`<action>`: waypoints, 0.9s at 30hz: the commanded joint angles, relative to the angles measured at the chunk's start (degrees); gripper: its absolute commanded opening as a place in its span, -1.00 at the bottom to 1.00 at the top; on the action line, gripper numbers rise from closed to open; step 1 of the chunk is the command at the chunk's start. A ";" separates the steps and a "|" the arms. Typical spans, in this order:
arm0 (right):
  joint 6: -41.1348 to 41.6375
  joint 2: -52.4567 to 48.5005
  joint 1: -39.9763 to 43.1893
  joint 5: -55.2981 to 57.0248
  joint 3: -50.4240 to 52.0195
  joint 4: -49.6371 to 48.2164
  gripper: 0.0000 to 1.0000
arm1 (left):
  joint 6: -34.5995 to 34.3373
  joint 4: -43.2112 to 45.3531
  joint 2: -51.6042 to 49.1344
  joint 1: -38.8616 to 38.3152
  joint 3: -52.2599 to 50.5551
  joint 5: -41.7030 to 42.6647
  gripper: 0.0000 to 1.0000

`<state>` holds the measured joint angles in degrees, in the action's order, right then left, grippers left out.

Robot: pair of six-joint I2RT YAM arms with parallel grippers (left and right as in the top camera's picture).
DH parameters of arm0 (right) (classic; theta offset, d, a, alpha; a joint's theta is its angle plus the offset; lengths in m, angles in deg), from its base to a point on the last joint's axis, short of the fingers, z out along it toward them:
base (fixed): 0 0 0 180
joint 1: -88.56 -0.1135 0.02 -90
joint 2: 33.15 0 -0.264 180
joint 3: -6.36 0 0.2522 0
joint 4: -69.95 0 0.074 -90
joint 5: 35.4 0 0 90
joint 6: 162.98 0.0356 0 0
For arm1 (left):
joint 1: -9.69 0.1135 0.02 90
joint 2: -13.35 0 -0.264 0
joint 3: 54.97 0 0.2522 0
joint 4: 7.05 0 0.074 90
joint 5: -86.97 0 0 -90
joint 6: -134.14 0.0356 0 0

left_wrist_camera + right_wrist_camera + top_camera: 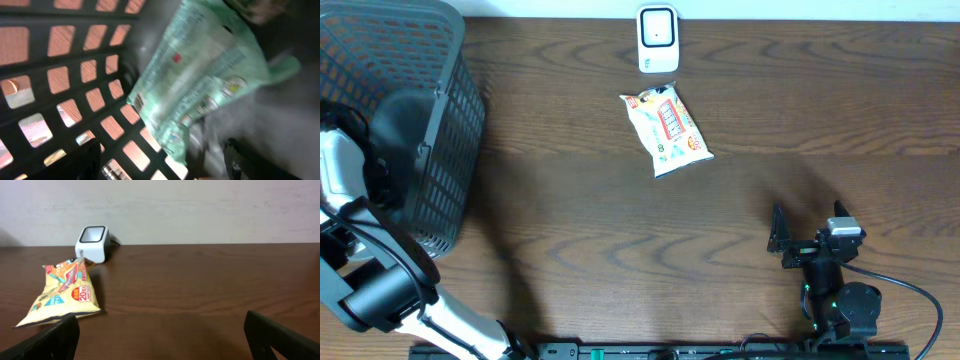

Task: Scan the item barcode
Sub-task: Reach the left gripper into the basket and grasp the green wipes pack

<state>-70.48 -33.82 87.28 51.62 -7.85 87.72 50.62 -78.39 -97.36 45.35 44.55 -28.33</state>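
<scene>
Left hand (162, 152) is down inside the basket with its jaws spread pretty wide, and it's got hold of nothing as far as I can see. The lower end of a green packet hangs in the gap between its two dark fingers without touching either one. Right hand (160, 325) is wide open too and empty, parked low over the near right part of the tabletop.

Biggest thing first: the tabletop (570, 230) is dark brown wood grain and fills nearly the whole overhead view. Next is the basket (450, 150), black plastic with a grid of holes in its walls, sitting at the far left corner. The left arm (380, 290) reaches into it from the near edge.

Inside it, the green packet (200, 85) is pale and shiny with small print and a couple of round logos, tilted, close to the gridded wall. That view is blurry, so I can't read anything on it.

Out on the open tabletop lies a snack bag (666, 128), yellowish white with red and orange print, flat and at a slant, well apart from both hands.

Smallest is the scanner (658, 38), a little white box with a dark window. It stands at the far edge just beyond the snack bag, close but not touching.
</scene>
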 commanded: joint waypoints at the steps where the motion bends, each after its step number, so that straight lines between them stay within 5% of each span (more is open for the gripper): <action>1: -0.44 0.35 -0.26 0.00 0.11 0.20 0.99 | 0.85 1.53 -0.52 1.36 -0.63 -0.81 0.54; 11: -0.44 0.35 -0.26 0.00 0.11 0.20 0.98 | 5.92 10.62 -0.52 3.06 -7.04 6.62 0.52; 16: -0.44 0.35 -0.26 0.00 0.11 0.20 0.99 | 6.60 12.87 -0.52 3.52 -7.72 6.58 0.09; 24: -0.44 0.35 -0.26 0.00 0.11 0.20 0.98 | 6.56 16.02 -0.52 6.27 -9.75 6.64 0.08; 27: -0.44 0.35 -0.26 0.00 0.11 0.20 0.98 | 6.56 16.15 -0.52 6.88 -9.79 6.67 -0.28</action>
<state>-70.48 -33.82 87.28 51.62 -7.85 87.72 56.68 -62.35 -97.38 51.30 35.35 -21.73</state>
